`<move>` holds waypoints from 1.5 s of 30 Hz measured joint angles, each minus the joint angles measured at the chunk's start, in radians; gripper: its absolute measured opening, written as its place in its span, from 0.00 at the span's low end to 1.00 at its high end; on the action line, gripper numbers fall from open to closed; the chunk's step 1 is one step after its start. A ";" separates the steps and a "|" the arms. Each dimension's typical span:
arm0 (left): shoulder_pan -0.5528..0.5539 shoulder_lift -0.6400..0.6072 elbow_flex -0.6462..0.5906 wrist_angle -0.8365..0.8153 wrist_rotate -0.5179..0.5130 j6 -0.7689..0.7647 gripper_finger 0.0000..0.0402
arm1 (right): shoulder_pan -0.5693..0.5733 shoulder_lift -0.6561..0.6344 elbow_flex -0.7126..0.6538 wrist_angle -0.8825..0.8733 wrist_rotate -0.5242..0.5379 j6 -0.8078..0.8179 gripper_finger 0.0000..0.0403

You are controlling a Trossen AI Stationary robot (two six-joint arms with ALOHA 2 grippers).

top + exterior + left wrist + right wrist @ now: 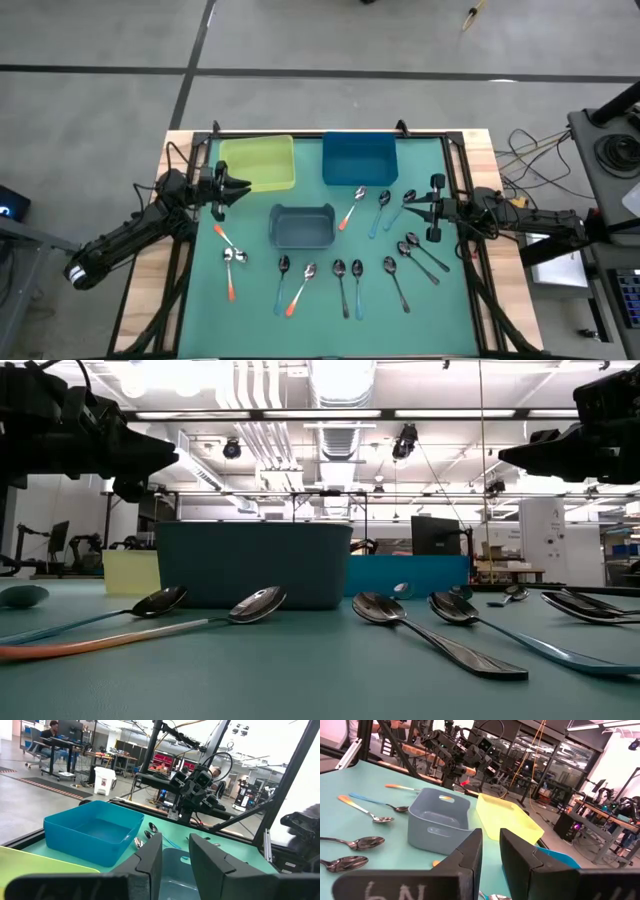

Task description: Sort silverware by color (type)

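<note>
From above, you see the left gripper [243, 185] hanging beside the yellow bin [258, 162] and the right gripper [408, 208] just over the spoons [345, 265] on the right side; none is picked up yet. The spoons lie on the green table [200, 300] in front of the grey bin [301, 226] and to its right, with two more to its left. Some pairs lie touching or crossed, so a grab there may lift two of different color, or push a neighbour away.

From table height, the spoons [430, 625] lie very flat and their bowls are shiny. You risk that the fingers slide off such a thin handle. Some handles are orange, others light blue, some all dark metal.

In the left wrist view, the left gripper [175, 857] stands a little apart and holds nothing — the blue bin [92, 831] is ahead.

In the right wrist view, the right gripper [490, 851] has also a narrow gap, empty. Too narrow for a clean approach, I think.
</note>
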 joint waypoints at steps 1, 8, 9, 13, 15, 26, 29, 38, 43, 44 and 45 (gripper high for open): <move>0.000 0.000 0.000 0.000 0.000 0.000 0.20 | 0.000 0.000 0.000 0.000 0.000 0.000 0.15; 0.000 0.000 0.000 0.000 0.000 0.000 0.20 | 0.000 0.000 0.000 0.000 0.000 0.000 0.15; 0.000 0.000 0.000 0.000 0.000 0.000 0.20 | 0.000 0.000 0.000 0.000 0.000 0.000 0.15; 0.000 0.000 0.000 0.000 0.000 0.000 0.20 | 0.000 0.000 0.000 0.000 0.000 0.000 0.15; 0.000 0.000 0.000 0.000 0.000 0.000 0.20 | 0.000 0.000 0.000 0.000 0.000 0.000 0.15; 0.000 0.000 0.000 0.000 0.000 0.000 0.20 | 0.000 0.000 0.000 0.000 0.000 0.000 0.15; 0.000 0.000 0.000 0.000 0.000 0.003 0.20 | 0.000 0.000 0.000 0.000 0.000 0.000 0.15; 0.000 0.000 0.000 0.002 0.000 0.087 0.20 | 0.000 0.001 0.000 0.037 -0.014 0.257 0.15; 0.000 0.001 0.000 0.045 -0.025 0.075 0.20 | 0.000 0.028 0.000 0.112 0.069 0.632 0.15; 0.000 0.000 0.000 0.070 -0.037 0.065 0.20 | 0.000 0.037 0.000 0.122 0.081 0.687 0.15; 0.000 0.000 0.000 0.098 -0.049 0.046 0.20 | 0.000 0.047 0.001 0.126 0.089 0.727 0.15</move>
